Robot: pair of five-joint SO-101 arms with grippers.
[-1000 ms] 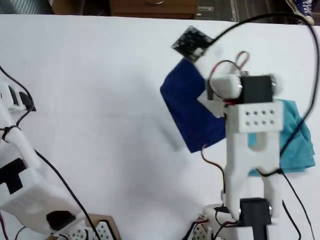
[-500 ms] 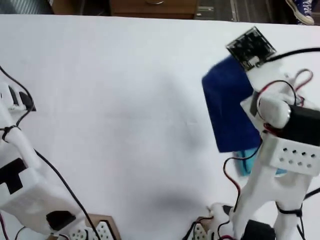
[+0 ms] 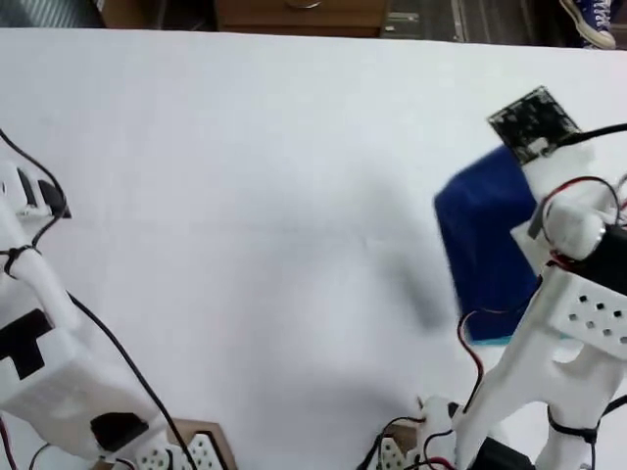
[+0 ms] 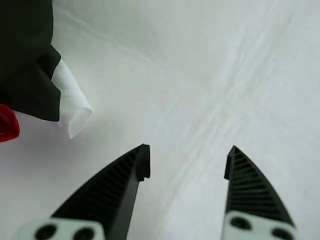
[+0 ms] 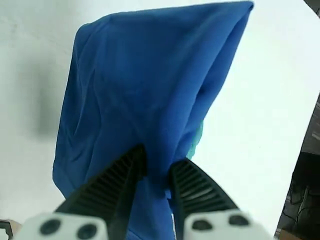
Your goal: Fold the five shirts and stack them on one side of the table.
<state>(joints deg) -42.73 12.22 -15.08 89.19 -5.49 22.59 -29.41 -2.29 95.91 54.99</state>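
Observation:
My right gripper [image 5: 157, 167] is shut on a fold of the blue shirt [image 5: 145, 95], which hangs bunched from its fingers. From above, the blue shirt [image 3: 485, 235] sits at the right side of the table, partly under the right arm [image 3: 568, 323]. A thin edge of a teal shirt [image 3: 490, 340] peeks from beneath it, and a sliver of that teal shirt [image 5: 198, 136] shows behind the blue cloth. My left gripper [image 4: 187, 162] stands open over bare white table. A dark folded shirt [image 4: 25, 55] with a white tag [image 4: 70, 102] lies just beyond it.
The white table [image 3: 245, 196] spreads wide through the middle and back. The left arm [image 3: 39, 362] with its cables rests at the near left edge. A red item [image 4: 7, 125] lies beside the dark shirt. Motor bases stand along the front edge.
The right arm has swung to the right with the blue shirt, carrying it over the teal shirt, which is now almost covered. The left arm has stayed still.

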